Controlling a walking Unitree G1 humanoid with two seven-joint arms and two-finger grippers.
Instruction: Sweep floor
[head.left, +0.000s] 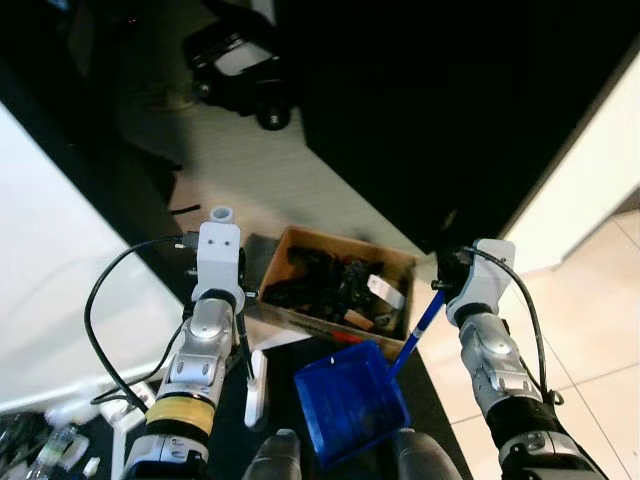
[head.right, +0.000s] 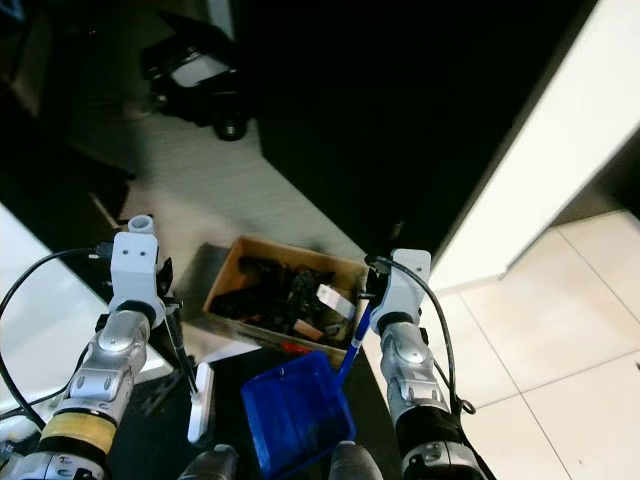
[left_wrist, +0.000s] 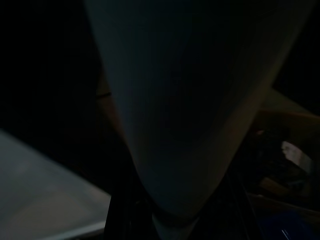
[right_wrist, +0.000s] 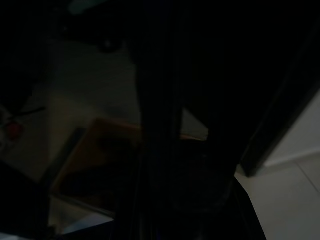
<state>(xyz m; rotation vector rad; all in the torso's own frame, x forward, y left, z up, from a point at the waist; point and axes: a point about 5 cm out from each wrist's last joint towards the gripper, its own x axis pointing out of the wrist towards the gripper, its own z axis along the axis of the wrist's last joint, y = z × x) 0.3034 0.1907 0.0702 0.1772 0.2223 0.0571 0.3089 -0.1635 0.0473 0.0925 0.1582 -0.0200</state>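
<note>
Over cardboard box (head.left: 335, 285), right gripper (head.left: 441, 283) gripping dustpan (head.left: 350, 398)

Dustpan (head.left: 350, 400): glossy translucent blue plastic, on a thin smooth blue handle (head.left: 418, 330).
Box (head.left: 335, 285) just beyond the pan: matt brown cardboard.
Brush (head.left: 256, 385) beside the pan: smooth white plastic.
Arms: brushed silver metal with white plastic wrist housings.
Floor (head.left: 590, 300): pale glossy tile to the pan's right.

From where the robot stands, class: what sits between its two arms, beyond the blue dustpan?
A cardboard box of dark clutter, seen in both eye views, just past the blue dustpan.
</note>
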